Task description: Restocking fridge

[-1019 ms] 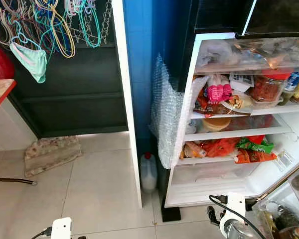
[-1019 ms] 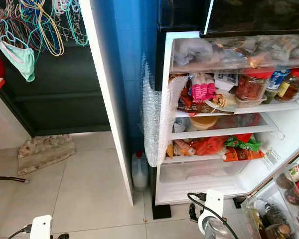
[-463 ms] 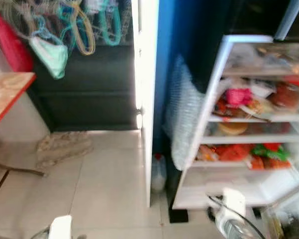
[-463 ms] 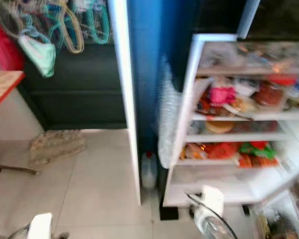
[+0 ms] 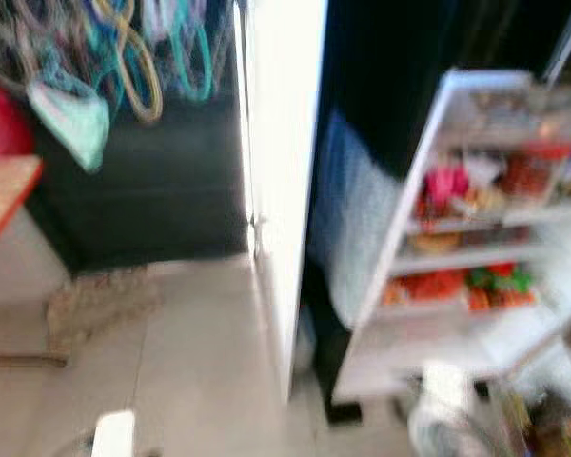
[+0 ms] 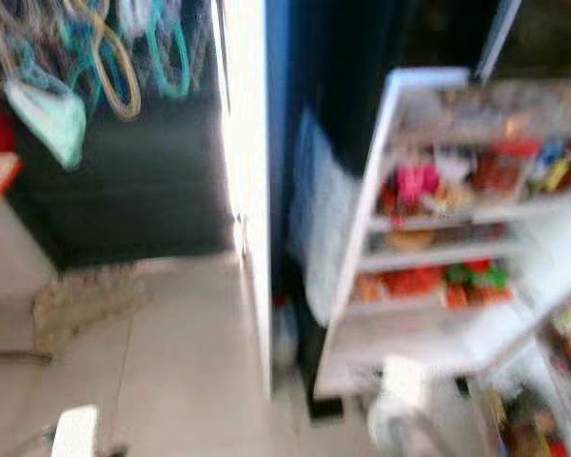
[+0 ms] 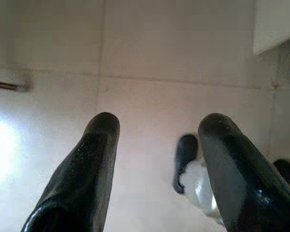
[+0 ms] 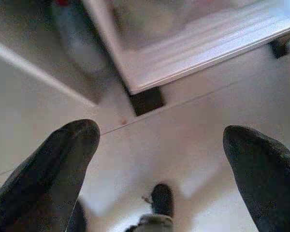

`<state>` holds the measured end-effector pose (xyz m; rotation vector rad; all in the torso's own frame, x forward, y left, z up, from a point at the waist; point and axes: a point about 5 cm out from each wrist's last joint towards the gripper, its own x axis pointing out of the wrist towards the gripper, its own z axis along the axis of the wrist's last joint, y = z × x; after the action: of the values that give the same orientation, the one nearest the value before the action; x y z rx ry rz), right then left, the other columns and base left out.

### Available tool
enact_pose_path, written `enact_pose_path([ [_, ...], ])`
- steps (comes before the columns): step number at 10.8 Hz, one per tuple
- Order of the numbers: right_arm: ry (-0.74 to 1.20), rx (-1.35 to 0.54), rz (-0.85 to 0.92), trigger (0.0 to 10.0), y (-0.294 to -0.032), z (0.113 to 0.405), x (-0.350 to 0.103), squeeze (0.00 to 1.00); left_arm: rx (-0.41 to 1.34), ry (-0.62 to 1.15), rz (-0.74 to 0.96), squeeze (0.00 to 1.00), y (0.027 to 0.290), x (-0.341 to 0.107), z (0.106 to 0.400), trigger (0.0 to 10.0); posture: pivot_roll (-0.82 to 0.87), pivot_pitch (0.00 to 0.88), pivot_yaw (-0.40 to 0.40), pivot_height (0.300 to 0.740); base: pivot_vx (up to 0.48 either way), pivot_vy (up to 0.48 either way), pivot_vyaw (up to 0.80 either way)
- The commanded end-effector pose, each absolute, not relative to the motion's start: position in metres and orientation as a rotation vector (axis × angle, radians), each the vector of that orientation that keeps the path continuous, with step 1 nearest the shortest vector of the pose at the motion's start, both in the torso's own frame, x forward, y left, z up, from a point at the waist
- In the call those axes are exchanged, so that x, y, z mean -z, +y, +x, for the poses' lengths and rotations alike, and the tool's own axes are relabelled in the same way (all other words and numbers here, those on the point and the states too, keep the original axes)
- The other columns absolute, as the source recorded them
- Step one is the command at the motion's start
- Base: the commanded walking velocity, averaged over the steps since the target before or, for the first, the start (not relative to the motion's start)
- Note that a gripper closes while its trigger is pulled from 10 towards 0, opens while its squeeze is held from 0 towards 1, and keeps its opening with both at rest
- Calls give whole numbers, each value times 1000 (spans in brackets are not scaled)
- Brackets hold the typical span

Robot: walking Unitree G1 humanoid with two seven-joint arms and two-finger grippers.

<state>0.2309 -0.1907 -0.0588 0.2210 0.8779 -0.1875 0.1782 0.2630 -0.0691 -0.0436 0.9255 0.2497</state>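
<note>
Left eye view, blurred, shows the fridge (image 5: 476,238) standing open, shelves already crowded; beside it both arms hang low. The left gripper (image 7: 157,145) and right gripper (image 8: 159,145) are spread wide and empty over the floor (image 7: 174,43); I'd judge restocking barely begun, nothing fetched yet.

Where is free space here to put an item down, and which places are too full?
The tiled floor is bare between the folded cloth and the white partition edge. In the open fridge, the lowest level under the orange and green packets looks free, though blurred. The upper shelves are crowded.
</note>
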Motion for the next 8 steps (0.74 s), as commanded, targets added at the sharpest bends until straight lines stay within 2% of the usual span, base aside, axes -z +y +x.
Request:
enact_pose_path([
  [1,889,220,212,10000,-202,227,59,0,-232,940,-44,0,258,71,178,10000,-42,0,9,740,0,0,0],
  [4,890,220,215,10000,-201,226,60,0,-232,942,-42,0,259,71,177,10000,-40,0,12,740,0,424,0],
  [5,891,220,215,10000,-201,226,60,0,-232,943,-40,0,260,71,176,10000,-42,0,14,740,0,-394,0],
  [8,891,224,214,10000,-202,226,60,0,-230,942,-35,0,260,71,176,10000,-42,0,13,740,0,0,0],
])
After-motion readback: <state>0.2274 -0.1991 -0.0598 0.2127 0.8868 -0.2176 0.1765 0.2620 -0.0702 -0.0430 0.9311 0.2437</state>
